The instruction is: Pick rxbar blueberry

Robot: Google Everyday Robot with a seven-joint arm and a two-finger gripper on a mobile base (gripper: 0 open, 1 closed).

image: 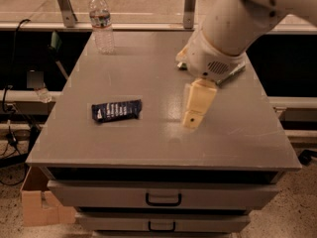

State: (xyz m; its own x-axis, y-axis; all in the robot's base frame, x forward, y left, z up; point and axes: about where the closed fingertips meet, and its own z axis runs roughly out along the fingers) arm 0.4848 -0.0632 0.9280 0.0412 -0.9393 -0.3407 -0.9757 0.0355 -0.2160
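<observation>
Drawers [163,199], grey metal, two fronts with dark bar handles, stacked one above the other under the near edge of the table. Cardboard box [37,202], brown, open-topped, on the speckled floor at lower left, just beside the drawer unit. Table top [237,133], flat grey rectangular slab, matt, faintly scuffed. Snack item, the rxbar blueberry [117,110]: small flat rectangle in a dark navy wrapper with white lettering and crimped ends, lying flat on the left-front part of the table top, long side roughly parallel to the near edge, nothing touching it. Cream-coloured blocky gripper [197,108]: pointing down and slightly tilted over the middle of the table top, to the right of the rxbar blueberry and well apart from it, holding nothing; whether it is spread or closed cannot be told from this angle. White rounded robot arm [233,24]: reaching in from the upper right, its vented wrist housing directly above the gripper. Greenish sliver [232,75], possibly the edge of a packet, showing just past the right side of the wrist, otherwise hidden by the arm. Clear plastic water bottle [101,21], white cap, paper label, upright near the far-left corner of the table top. Metal uprights [189,6], grey, beyond the far edge.
</observation>
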